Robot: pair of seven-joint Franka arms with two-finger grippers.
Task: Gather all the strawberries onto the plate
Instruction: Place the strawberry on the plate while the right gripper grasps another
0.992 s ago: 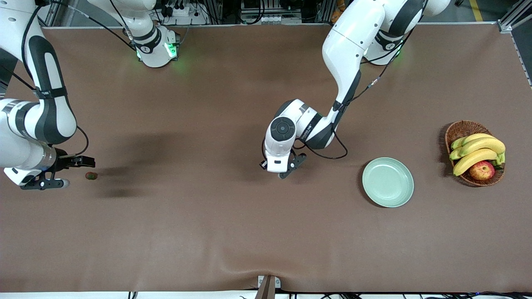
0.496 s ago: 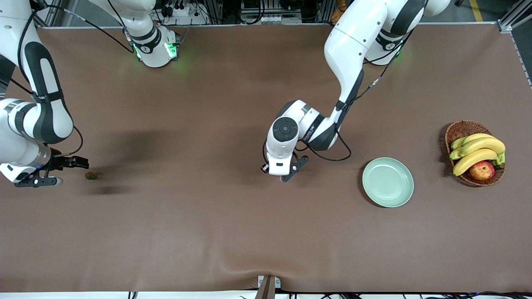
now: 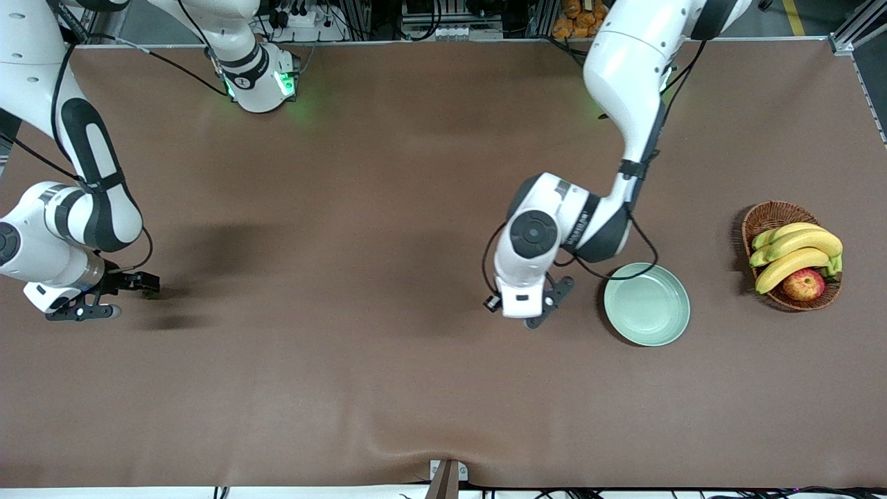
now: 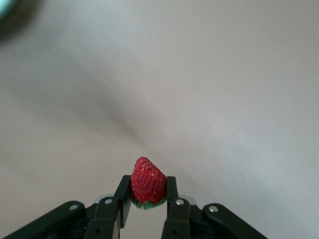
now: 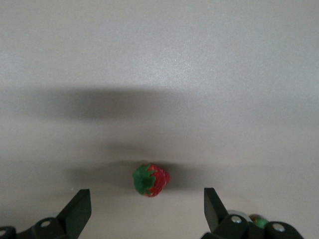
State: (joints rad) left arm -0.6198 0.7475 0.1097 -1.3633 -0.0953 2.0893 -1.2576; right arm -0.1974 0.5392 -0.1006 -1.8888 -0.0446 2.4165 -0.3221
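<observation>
My left gripper (image 3: 539, 308) hangs over the table right beside the pale green plate (image 3: 646, 305), on the side toward the right arm's end. It is shut on a red strawberry (image 4: 147, 177), pinched between both fingers with its green cap toward the wrist. The plate holds nothing, and a sliver of its rim (image 4: 4, 4) shows in the left wrist view. At the right arm's end of the table my right gripper (image 3: 118, 296) is low and open. A second strawberry (image 5: 151, 179) lies on the mat just ahead of the gap of my right gripper (image 5: 147, 200); in the front view that berry is hidden.
A brown wicker basket (image 3: 762, 216) with bananas (image 3: 797, 251) and a red-yellow apple (image 3: 804, 284) stands at the left arm's end of the table, past the plate. The brown mat covers the whole table.
The left arm has carried its strawberry from the table's middle to beside the plate. The right gripper has shifted toward its strawberry, which now hides under the hand in the front view.
</observation>
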